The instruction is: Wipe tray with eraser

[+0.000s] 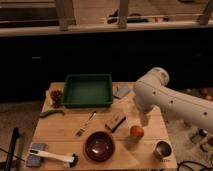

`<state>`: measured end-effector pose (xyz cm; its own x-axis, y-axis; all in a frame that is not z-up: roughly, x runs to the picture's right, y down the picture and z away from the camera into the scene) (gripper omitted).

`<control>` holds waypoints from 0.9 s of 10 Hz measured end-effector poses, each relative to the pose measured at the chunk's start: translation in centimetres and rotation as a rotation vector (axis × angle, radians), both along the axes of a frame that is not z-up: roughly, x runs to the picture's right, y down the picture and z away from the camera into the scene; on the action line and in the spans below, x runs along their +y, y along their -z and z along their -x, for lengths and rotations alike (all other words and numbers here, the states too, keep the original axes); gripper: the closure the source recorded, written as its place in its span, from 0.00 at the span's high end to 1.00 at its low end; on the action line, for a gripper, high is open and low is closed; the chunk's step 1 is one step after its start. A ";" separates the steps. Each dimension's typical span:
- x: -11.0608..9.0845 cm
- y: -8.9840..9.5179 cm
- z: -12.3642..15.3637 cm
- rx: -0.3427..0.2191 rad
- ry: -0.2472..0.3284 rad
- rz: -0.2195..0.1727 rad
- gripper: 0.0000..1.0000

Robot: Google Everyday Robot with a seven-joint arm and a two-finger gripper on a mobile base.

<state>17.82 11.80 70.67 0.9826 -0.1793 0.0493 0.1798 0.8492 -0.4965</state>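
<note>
- The tray (87,91), dark green and rectangular with raised sides, sits at the back of the wooden tabletop (60,132), left of centre. Its green floor shows from wall to wall.
- The eraser (116,121), a small pale-topped block, lies flat and at a slant on the tabletop in front of the tray's right corner, apart from the tray.
- The gripper (145,119) hangs at the end of the white arm (165,97), which reaches in from the right. It is just to the right of the eraser and above the orange round fruit (136,131). The jaws stand spread, and the eraser is not between them.
- A flat grey pad (121,91) lies just beside the tray's right wall, just left of the arm's rounded elbow.
- A fork (86,123) lies slantwise between the tray and the round dark-red bowl (99,145). The bowl's inside is too dark to tell what it holds.
- A metal cup (162,149) stands near the front right corner, to the right of the fruit. Its contents cannot be made out.
- A dark cluster that looks like grapes (56,96) lies by the tray's left wall, with a green pepper (51,113) in front of it.
- A white-handled brush (52,156) lies at the front left edge.
</note>
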 end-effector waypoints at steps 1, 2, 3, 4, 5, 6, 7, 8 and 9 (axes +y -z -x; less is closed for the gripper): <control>0.1 -0.5 0.9 -0.011 0.013 -0.003 0.80; 0.0 -0.7 1.7 -0.020 0.023 -0.005 0.80; 0.0 -0.9 2.0 -0.029 0.030 -0.008 0.80; 0.2 -1.1 2.3 -0.042 0.043 -0.010 0.80; 0.2 -1.3 2.8 -0.054 0.055 -0.010 0.80; 0.6 -1.8 3.2 -0.072 0.068 -0.012 0.80; 0.8 -2.1 3.3 -0.078 0.071 -0.013 0.80; 0.9 -2.2 3.5 -0.087 0.077 -0.014 0.80; 1.1 -2.6 3.9 -0.100 0.086 -0.013 0.80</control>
